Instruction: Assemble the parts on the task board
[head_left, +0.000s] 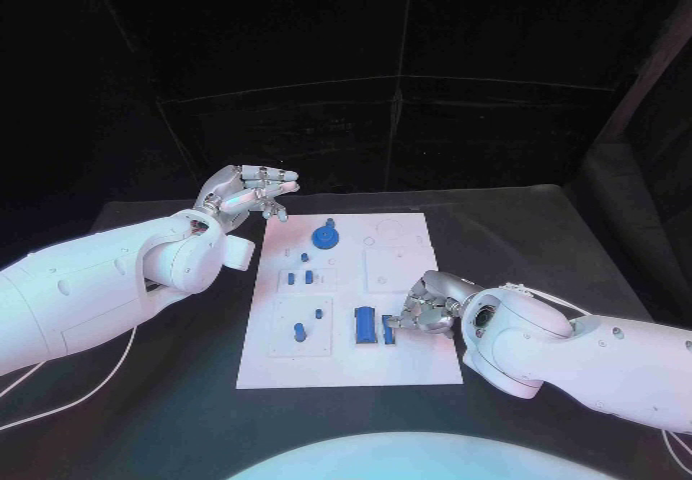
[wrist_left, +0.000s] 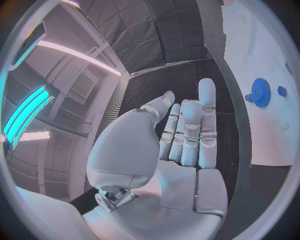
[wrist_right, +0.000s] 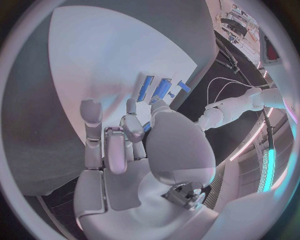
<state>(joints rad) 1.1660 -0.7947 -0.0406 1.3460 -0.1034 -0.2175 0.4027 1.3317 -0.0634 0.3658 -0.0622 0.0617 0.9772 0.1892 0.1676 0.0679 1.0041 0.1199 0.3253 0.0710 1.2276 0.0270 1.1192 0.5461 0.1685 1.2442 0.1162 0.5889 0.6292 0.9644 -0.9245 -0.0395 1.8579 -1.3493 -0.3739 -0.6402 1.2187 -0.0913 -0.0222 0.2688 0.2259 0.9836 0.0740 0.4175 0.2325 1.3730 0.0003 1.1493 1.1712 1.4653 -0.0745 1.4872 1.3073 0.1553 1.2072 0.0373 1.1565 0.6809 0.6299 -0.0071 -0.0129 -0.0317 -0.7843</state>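
Note:
The white task board (head_left: 411, 230) lies in the middle of the black table. A blue gear (head_left: 327, 237) stands near its far edge, also seen in the left wrist view as the blue gear (wrist_left: 260, 92). Several small blue parts (head_left: 299, 277) sit along the board's left half. A blue block (head_left: 366, 322) lies near the front. My right hand (head_left: 426, 305) hovers over the board's right side, nearly closed, and a narrow blue bar (head_left: 388, 331) lies beside that block. My left hand (head_left: 248, 190) hovers off the board's far left corner, fingers (wrist_left: 187, 130) extended, holding nothing.
The right wrist view shows the blue block (wrist_right: 145, 87) and two more blue pieces (wrist_right: 183, 86) just past my right hand (wrist_right: 125, 145). Bare black table (head_left: 173, 400) surrounds the board, and dark curtains stand behind it.

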